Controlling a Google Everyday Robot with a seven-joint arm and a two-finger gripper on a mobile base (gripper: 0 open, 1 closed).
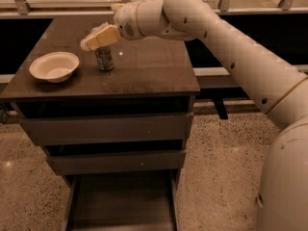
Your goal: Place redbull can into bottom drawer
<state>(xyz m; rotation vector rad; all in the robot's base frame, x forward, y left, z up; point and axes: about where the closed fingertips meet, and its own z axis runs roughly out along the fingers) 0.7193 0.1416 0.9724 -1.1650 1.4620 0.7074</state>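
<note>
We saw the tool (97, 37) hovering just over the redbull can (104, 60), which stood upright on the tabletop (154, 76) near a white bowl (54, 66). The tool was released. The bottom drawer (122, 201) stood pulled out below.
</note>
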